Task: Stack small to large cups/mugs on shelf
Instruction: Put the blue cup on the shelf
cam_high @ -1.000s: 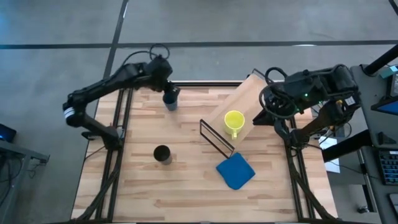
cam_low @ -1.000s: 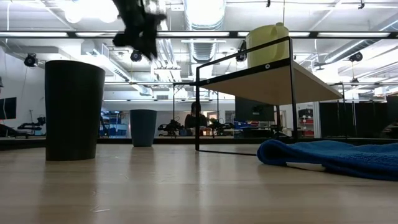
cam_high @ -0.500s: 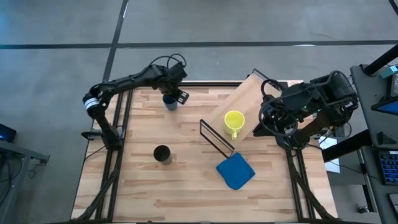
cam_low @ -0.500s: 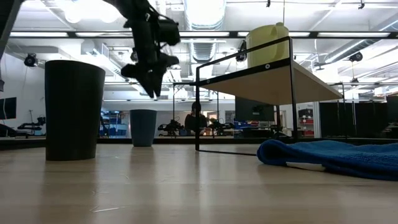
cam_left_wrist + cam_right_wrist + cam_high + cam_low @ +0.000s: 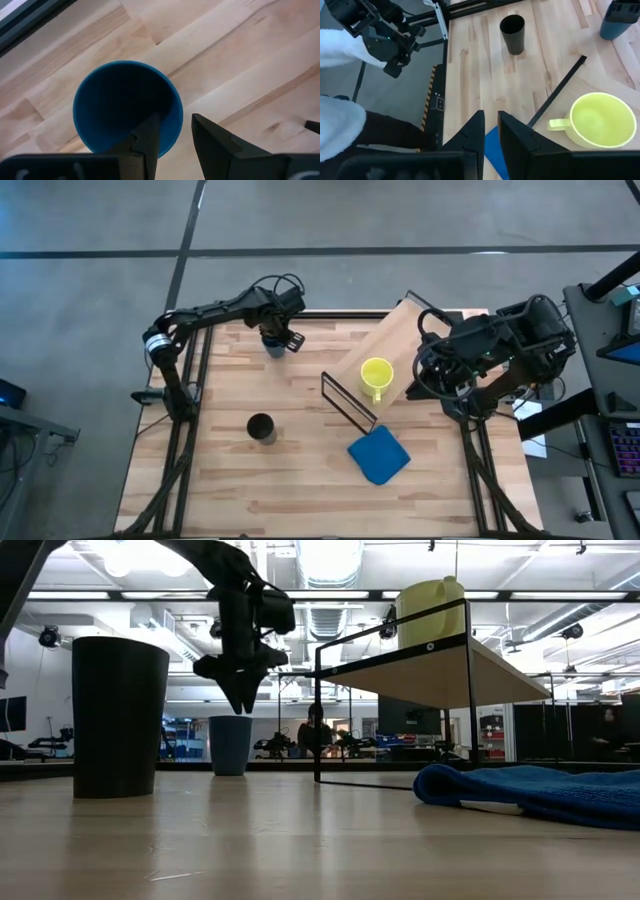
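On the high view, the black cup [image 5: 261, 428] stands alone at about eight o'clock from the tabletop [image 5: 300, 480] centre, well apart from both arms. At about eleven o'clock the left gripper [image 5: 281, 332] hangs straight over the dark blue cup [image 5: 272, 342], near the far edge. The left wrist view settles the key relation: the cup's open mouth [image 5: 125, 105] lies directly under the jaws, its long axis upright, and the jaws are parted a little and straddle the rim, one finger [image 5: 150, 137] over the inside of the wall, the other [image 5: 210, 140] outside it. They are not yet gripping anything. A straight drop would probably pinch that wall.

Further right, the shelf [image 5: 385, 355] runs slantwise, with the yellow mug [image 5: 376, 374] on its board and a blue pad [image 5: 379, 455] at five o'clock. The right gripper [image 5: 491, 131] waits at three o'clock beyond the shelf, jaws nearly closed and empty. The left arm is plainly the nearer one to the blue cup.
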You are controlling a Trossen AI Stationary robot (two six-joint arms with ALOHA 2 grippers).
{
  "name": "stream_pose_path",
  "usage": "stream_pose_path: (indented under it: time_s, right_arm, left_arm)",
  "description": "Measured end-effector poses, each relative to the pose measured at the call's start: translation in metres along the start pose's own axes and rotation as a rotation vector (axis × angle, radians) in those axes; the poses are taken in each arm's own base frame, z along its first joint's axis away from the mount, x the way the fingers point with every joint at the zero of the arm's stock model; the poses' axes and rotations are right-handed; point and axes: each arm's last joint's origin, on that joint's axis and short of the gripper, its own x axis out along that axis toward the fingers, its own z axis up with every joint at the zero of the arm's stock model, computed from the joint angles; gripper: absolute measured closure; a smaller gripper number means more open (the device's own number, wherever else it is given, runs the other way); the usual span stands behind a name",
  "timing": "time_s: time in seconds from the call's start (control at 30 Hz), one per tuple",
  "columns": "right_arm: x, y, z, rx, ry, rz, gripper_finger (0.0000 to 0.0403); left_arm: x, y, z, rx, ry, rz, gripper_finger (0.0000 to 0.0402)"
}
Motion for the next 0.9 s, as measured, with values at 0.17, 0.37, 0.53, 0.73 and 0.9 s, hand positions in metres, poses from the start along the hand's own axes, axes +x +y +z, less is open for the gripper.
stream_pose_path:
  time_s: [0.17, 0.37, 0.53, 0.73, 0.9]
  right_arm:
    - [0.0, 0.0, 0.0, 0.0, 0.001, -0.001, 0.0355]
    - [0.0, 0.0, 0.0, -0.009, 0.001, -0.001, 0.0355]
    - [0.0, 0.0, 0.0, -0.008, 0.002, -0.001, 0.0355]
    - [0.001, 0.0, 0.0, -0.008, 0.002, -0.001, 0.0355]
    - [0.001, 0.0, 0.0, -0.011, 0.002, -0.001, 0.0355]
  left_arm:
    - [0.003, -0.001, 0.001, 0.001, 0.007, 0.004, 0.0301]
    - [0.007, -0.001, 0.001, -0.02, 0.018, 0.008, 0.0302]
    - [0.008, -0.001, 0.001, -0.021, 0.019, 0.008, 0.0303]
    - [0.012, -0.001, -0.001, -0.02, 0.029, 0.013, 0.0326]
    - [0.017, 0.0, -0.004, -0.019, 0.046, 0.021, 0.0346]
